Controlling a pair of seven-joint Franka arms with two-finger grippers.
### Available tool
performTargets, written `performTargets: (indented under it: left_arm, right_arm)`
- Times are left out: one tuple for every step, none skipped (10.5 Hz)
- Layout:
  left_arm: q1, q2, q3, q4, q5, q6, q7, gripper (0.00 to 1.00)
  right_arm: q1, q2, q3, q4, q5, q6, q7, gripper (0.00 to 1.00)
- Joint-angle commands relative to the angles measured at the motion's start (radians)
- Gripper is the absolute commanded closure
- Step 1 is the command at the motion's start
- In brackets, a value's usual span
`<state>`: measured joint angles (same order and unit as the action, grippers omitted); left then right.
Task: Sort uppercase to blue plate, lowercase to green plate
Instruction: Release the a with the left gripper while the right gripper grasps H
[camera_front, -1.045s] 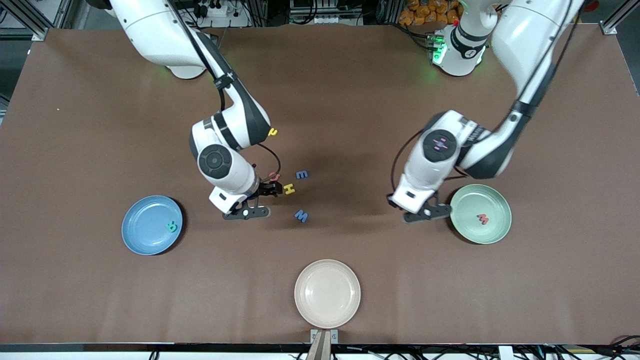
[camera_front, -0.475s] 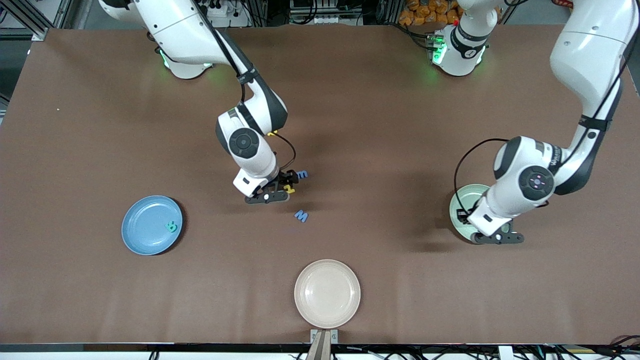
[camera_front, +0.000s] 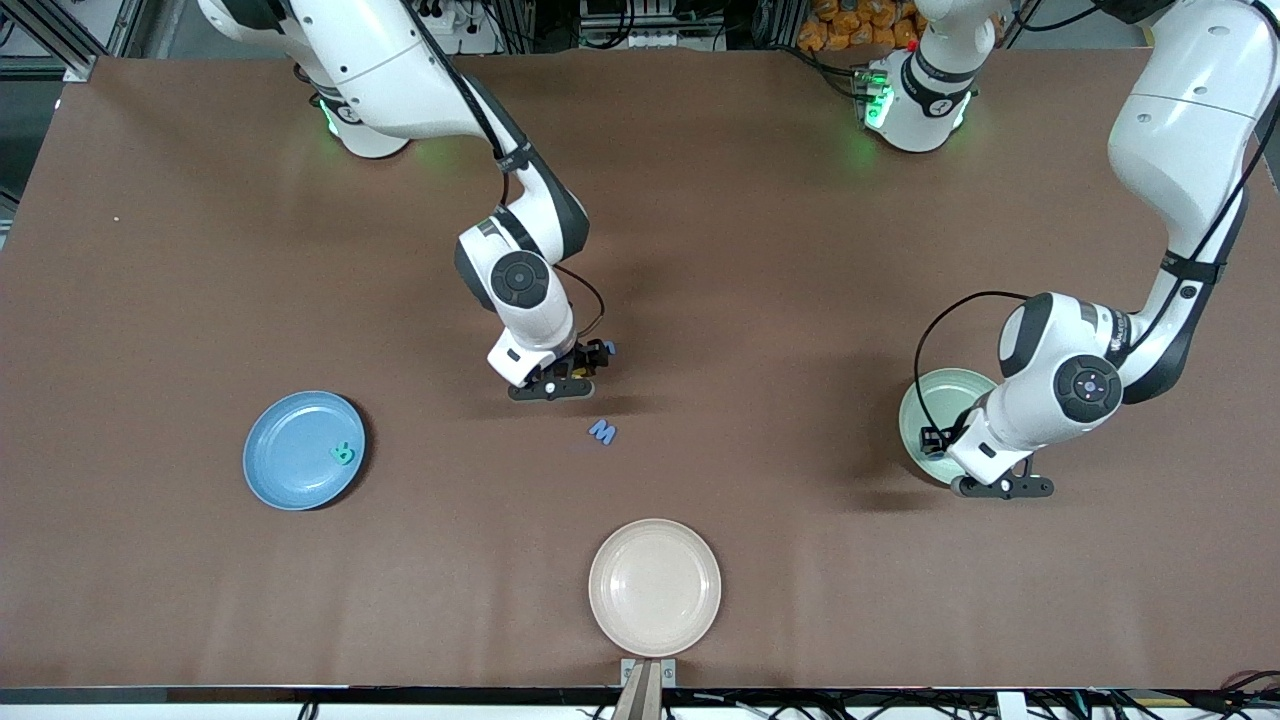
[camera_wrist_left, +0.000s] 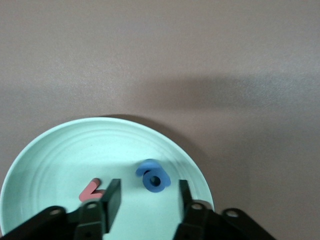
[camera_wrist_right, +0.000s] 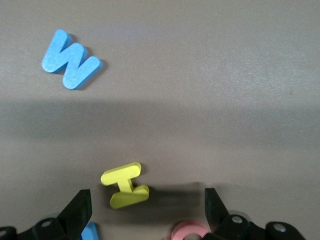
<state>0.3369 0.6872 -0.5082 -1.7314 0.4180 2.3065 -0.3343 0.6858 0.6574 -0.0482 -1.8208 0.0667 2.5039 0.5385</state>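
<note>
desk (camera_front: 200, 250): plain brown
blue plate (camera_front: 290, 460): medium blue
green plate (camera_wrist_left: 60, 155): pale mint
H (camera_wrist_right: 125, 185): yellow
angular M (camera_wrist_right: 70, 60): blue
third plate (camera_front: 654, 588): cream-white

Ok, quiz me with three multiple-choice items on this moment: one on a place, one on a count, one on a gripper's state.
1. Where does the rounded blue letter lie?
A. on the blue plate
B. on the green plate
C. on the cream plate

2. How many letters lie on the blue plate?
A. one
B. two
C. three

3. How does the right gripper stand over the yellow H?
A. shut on it
B. open, fingers on either side of it
C. shut, beside it

Answers:
1. B: the left wrist view shows it on the mint plate beside the red letter.
2. A: only the teal R lies there.
3. B: the right wrist view shows spread fingers apart from the H.
</note>
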Motion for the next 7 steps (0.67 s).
performTargets:
  left_arm:
    - [0.001, -0.014, -0.006, 0.012, 0.002, -0.007, 0.001, 0.00]
    - [0.002, -0.027, -0.007, 0.012, 0.002, -0.015, 0.001, 0.00]
    - [-0.001, -0.037, -0.013, 0.010, 0.002, -0.019, 0.001, 0.00]
    - [-0.010, -0.052, -0.013, 0.010, -0.004, -0.038, -0.005, 0.00]
    - [-0.012, -0.055, -0.018, 0.012, -0.008, -0.050, -0.008, 0.00]
    - [-0.010, -0.061, -0.026, 0.012, -0.008, -0.059, -0.008, 0.00]
    - [-0.010, -0.063, -0.026, 0.012, -0.008, -0.070, -0.008, 0.00]
  right_arm:
    - [0.005, 0.017, -0.009, 0.020, -0.021, 0.012, 0.024, 0.00]
    - [0.001, 0.019, -0.009, 0.020, -0.024, 0.012, 0.023, 0.00]
    - [0.003, 0.021, -0.009, 0.023, -0.025, 0.010, 0.023, 0.00]
    - [0.005, 0.021, -0.009, 0.028, -0.025, 0.010, 0.021, 0.00]
    - [0.009, 0.022, -0.009, 0.029, -0.025, 0.010, 0.021, 0.00]
    - [0.009, 0.030, -0.009, 0.037, -0.025, 0.009, 0.020, 0.00]
    - [0.011, 0.039, -0.009, 0.050, -0.025, 0.009, 0.018, 0.00]
